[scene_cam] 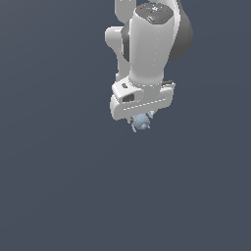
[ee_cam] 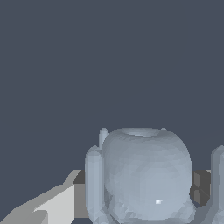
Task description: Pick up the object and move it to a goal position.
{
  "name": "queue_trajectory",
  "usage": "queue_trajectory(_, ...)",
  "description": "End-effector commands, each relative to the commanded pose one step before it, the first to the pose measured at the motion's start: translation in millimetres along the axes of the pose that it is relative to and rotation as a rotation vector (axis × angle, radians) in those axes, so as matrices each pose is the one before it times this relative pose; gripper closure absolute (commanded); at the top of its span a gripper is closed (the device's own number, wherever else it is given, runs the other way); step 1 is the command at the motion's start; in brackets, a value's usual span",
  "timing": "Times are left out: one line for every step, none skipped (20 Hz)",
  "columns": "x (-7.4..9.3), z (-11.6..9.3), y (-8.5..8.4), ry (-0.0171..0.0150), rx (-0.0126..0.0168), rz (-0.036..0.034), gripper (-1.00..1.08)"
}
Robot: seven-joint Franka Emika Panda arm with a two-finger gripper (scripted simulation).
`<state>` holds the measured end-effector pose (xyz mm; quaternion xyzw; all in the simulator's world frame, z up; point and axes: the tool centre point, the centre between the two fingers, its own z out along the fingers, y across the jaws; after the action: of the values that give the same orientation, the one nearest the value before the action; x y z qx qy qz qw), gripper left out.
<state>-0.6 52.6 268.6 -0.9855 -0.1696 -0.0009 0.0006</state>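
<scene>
The object [scene_cam: 141,122] is a small pale blue-grey lumpy thing with short nubs. In the exterior view it sits right under the white gripper [scene_cam: 140,119], whose body covers the fingers. In the wrist view the object [ee_cam: 146,175] fills the space between the fingers, with a pale finger [ee_cam: 52,205] on one side and a darker pad [ee_cam: 200,187] on the other, both against it. The gripper is shut on the object.
The plain dark grey surface [scene_cam: 59,186] lies all around. The white arm [scene_cam: 149,44] rises above the gripper in the exterior view. No goal marker shows.
</scene>
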Motion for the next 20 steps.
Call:
queue_trajectory(5.57, -25.0, 3.57, -0.00086, 0.00041, -0.00015, 1.08)
queue_trajectory(2.41, -9.69, 1.46, 0.0, 0.0, 0.0, 1.08)
queue_trajectory(2.37, -9.4, 1.43, 0.0, 0.0, 0.0, 1.08)
queue_trajectory(2.3, -9.02, 1.38, 0.0, 0.0, 0.0, 1.08)
queue_trajectory(2.3, -8.47, 1.48, -0.00041, -0.00036, 0.00043, 1.08)
queue_trajectory(2.19, -8.33, 1.3, 0.0, 0.0, 0.0, 1.08)
queue_trajectory(2.13, -8.02, 1.26, 0.0, 0.0, 0.0, 1.08)
queue_trajectory(2.08, -7.73, 1.22, 0.0, 0.0, 0.0, 1.08)
queue_trajectory(2.04, -7.44, 1.18, 0.0, 0.0, 0.0, 1.08)
queue_trajectory(1.99, -7.17, 1.15, 0.0, 0.0, 0.0, 1.08)
queue_trajectory(1.95, -6.88, 1.11, 0.0, 0.0, 0.0, 1.08)
queue_trajectory(1.89, -6.22, 1.23, -0.00045, -0.00058, 0.00065, 1.08)
queue_trajectory(1.71, -5.88, 0.96, 0.0, 0.0, 0.0, 1.08)
queue_trajectory(1.58, -5.38, 0.89, 0.0, 0.0, 0.0, 1.08)
queue_trajectory(1.47, -4.91, 0.82, 0.0, 0.0, 0.0, 1.08)
queue_trajectory(1.37, -4.46, 0.75, 0.0, 0.0, 0.0, 1.08)
queue_trajectory(1.27, -4.03, 0.69, 0.0, 0.0, 0.0, 1.08)
queue_trajectory(1.17, -3.64, 0.63, 0.0, 0.0, 0.0, 1.08)
queue_trajectory(1.08, -3.3, 0.57, 0.0, 0.0, 0.0, 1.08)
queue_trajectory(0.98, -2.97, 0.52, 0.0, 0.0, 0.0, 1.08)
